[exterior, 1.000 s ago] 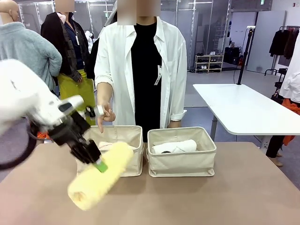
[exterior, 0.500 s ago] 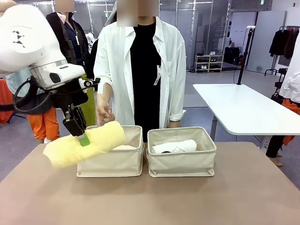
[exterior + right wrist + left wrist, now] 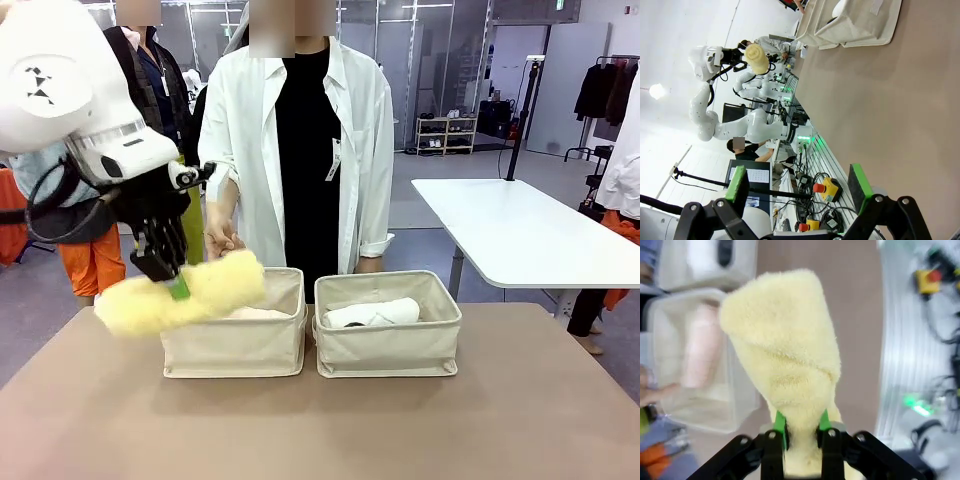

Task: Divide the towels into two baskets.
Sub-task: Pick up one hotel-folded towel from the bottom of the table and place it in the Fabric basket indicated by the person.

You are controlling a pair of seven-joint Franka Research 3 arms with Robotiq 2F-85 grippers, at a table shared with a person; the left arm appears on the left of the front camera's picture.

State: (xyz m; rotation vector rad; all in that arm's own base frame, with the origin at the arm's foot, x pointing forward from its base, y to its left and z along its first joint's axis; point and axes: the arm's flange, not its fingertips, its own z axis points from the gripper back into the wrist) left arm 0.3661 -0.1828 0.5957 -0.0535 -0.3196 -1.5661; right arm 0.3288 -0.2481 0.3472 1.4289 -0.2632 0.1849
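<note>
My left gripper (image 3: 172, 283) is shut on the yellow towel (image 3: 180, 293), a rolled terry cylinder that hangs nearly level over the left rim of the left basket (image 3: 235, 342). In the left wrist view the yellow towel (image 3: 785, 355) rises between the green pads (image 3: 780, 422), with a pale pink towel (image 3: 702, 352) lying in the basket (image 3: 740, 395) below. A white towel (image 3: 372, 313) lies in the right basket (image 3: 388, 345). My right gripper (image 3: 799, 182) stands open over bare table, nothing between its fingers. The yellow towel (image 3: 754, 56) shows far off in that view.
A person in a white shirt (image 3: 310, 140) stands behind the baskets, one hand (image 3: 222, 240) hovering just above the left basket's back rim. The brown table (image 3: 400, 430) is bare in front of the baskets. A white table (image 3: 520, 235) stands off to the right.
My left arm has lifted the yellow towel from low over the table's front up and back to the left basket's rim, turning it nearly level.
</note>
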